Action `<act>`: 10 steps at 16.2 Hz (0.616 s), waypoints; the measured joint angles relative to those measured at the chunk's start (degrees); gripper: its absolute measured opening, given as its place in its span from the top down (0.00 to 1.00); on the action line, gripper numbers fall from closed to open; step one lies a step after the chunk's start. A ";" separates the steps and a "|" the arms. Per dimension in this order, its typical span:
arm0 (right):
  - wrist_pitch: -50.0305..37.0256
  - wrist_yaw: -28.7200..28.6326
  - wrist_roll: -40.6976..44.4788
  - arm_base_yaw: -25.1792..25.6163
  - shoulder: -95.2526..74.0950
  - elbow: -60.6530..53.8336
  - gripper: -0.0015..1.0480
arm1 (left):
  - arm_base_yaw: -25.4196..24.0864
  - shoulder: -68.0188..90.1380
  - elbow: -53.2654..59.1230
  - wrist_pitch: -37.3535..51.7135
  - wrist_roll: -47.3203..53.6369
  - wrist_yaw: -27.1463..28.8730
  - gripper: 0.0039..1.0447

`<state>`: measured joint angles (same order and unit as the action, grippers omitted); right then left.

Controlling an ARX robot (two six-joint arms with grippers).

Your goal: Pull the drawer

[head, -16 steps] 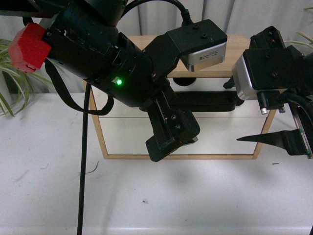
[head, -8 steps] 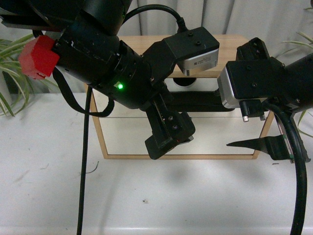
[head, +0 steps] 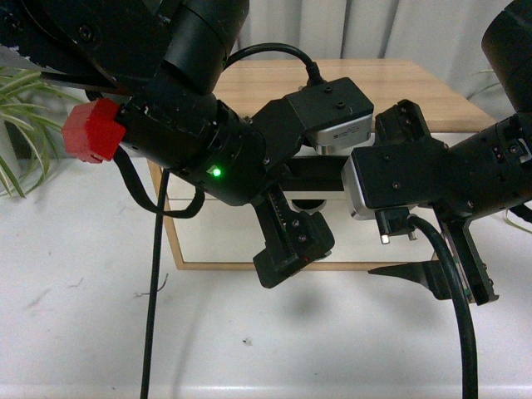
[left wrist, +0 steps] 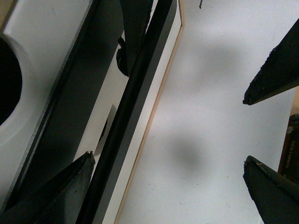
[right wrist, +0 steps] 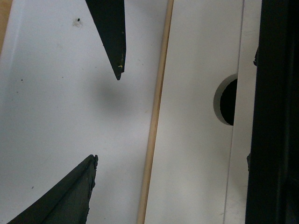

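- On the left gripper [left wrist: 106, 112] the fingers [left wrist: 60, 196] are spread and pinch nothing. To pull well, hook both behind the handle [left wrist: 131, 107] and draw straight out, level.
- They seem astride that bar, though dark on dark hides any contact.
- The drawer [left wrist: 46, 42] looks shut.
- The right gripper [right wrist: 106, 116] gapes over the table [right wrist: 46, 121], astride the handle.

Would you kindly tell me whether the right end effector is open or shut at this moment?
Open. In the right wrist view the right end effector has its fingers well apart over the white table, with the handle between them.
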<state>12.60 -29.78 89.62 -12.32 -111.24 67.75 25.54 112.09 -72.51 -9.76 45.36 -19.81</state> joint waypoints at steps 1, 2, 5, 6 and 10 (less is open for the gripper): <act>0.24 0.13 0.26 0.00 -0.09 0.00 0.06 | 0.17 0.24 -0.02 0.15 0.04 -0.07 0.06; 0.33 0.33 0.33 0.00 -0.11 0.00 0.06 | 0.22 0.26 0.00 0.22 0.04 -0.11 0.06; 0.33 0.42 0.44 0.00 -0.15 0.00 0.06 | 0.26 0.28 -0.02 -0.17 0.11 -0.52 0.06; 0.35 0.46 0.46 0.00 -0.15 0.00 0.06 | 0.24 0.28 -0.13 -0.50 0.22 -0.72 0.06; 0.28 0.79 0.87 0.02 -0.15 -0.09 0.06 | 0.24 0.28 -0.24 -0.79 0.35 -0.79 0.06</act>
<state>12.88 -28.99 90.50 -12.29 -111.39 67.66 25.78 112.38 -72.75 -10.55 45.71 -20.60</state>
